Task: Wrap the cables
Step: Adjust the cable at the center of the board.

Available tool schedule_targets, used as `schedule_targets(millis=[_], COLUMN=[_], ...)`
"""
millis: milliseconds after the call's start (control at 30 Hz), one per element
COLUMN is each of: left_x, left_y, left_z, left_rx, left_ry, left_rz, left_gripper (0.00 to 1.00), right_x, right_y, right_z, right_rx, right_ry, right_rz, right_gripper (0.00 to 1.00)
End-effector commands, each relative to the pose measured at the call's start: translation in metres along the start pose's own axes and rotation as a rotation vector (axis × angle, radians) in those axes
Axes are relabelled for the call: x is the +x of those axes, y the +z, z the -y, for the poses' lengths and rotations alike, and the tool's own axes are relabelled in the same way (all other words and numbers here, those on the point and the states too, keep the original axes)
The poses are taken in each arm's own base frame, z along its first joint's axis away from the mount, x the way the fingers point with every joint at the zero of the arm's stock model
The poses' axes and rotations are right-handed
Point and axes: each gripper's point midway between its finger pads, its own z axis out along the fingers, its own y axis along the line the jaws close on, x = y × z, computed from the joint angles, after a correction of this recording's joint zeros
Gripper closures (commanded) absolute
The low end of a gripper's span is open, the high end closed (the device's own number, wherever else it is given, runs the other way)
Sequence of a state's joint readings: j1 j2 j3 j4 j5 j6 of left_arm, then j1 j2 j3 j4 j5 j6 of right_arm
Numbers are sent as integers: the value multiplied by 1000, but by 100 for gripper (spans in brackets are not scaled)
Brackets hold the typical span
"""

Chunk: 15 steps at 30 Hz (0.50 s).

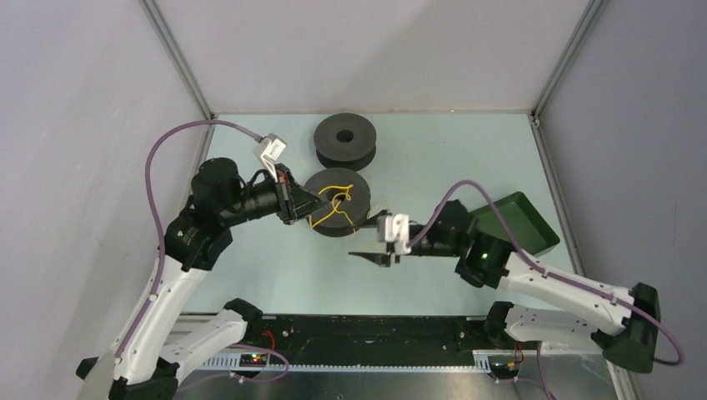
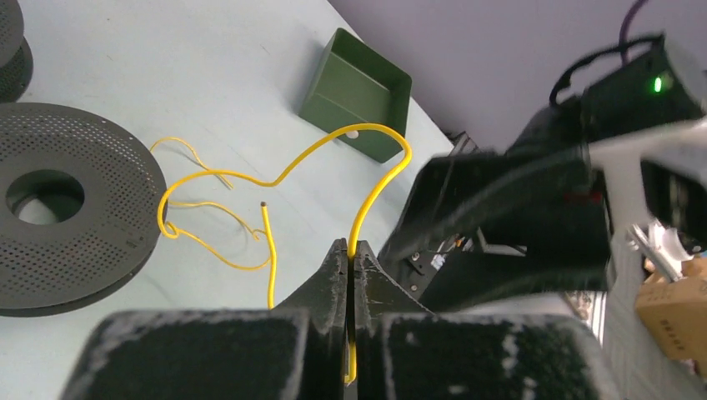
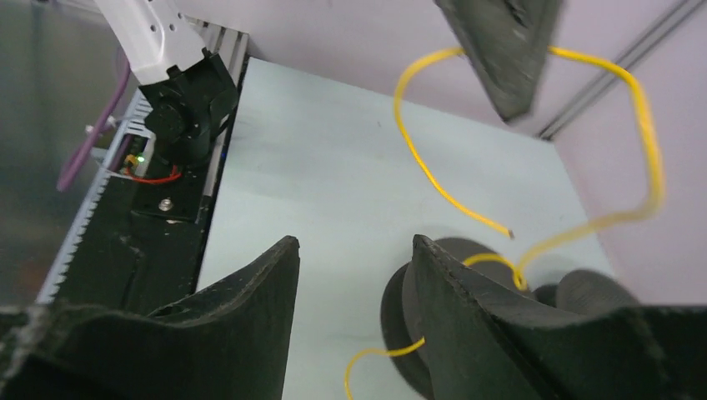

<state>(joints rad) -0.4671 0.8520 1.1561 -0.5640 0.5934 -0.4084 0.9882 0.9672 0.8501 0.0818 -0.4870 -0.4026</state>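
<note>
The yellow cable (image 1: 336,200) loops loosely over the nearer dark grey spool (image 1: 338,218) in the middle of the table. My left gripper (image 1: 319,202) is shut on this cable. In the left wrist view the cable (image 2: 379,179) rises from between the closed fingertips of that gripper (image 2: 350,248), arches, and trails back down to the spool (image 2: 92,217). My right gripper (image 1: 371,255) hovers just to the front right of the spool. It is open (image 3: 354,242) with nothing between its fingers, and the yellow cable (image 3: 433,179) hangs beyond it. A red cable is in view near the front rail.
A second dark grey spool (image 1: 346,140) stands behind the first, toward the back wall. A green bin (image 1: 517,223) sits at the right side of the table, behind the right arm, and also shows in the left wrist view (image 2: 358,92).
</note>
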Motion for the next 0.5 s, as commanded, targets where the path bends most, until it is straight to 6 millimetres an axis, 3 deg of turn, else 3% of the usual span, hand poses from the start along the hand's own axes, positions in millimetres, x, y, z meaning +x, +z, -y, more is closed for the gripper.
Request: schedule_targets(millis=[0, 33, 67, 100, 300, 467], left_x=[-21, -21, -21, -22, -20, -16], left_y=[2, 4, 5, 7, 13, 15], left_z=[13, 12, 11, 9, 3, -3], left_rx=[26, 25, 23, 19, 5, -11], left_ry=[-85, -92, -107, -112, -153, -171], left_rz=[57, 62, 62, 65, 69, 73], left_gripper=[100, 100, 100, 100, 100, 100], right_x=[-25, -35, -30, -37, -19, -28], right_y=[25, 31, 38, 42, 77, 86], right_z=[22, 19, 20, 20, 31, 46], right_rx=[157, 165, 178, 190, 246, 331], right_ry=[-285, -305, -299, -283, -154, -59], right_rz=[69, 107, 95, 128, 127, 179], right_gripper=[43, 42, 42, 42, 46, 50])
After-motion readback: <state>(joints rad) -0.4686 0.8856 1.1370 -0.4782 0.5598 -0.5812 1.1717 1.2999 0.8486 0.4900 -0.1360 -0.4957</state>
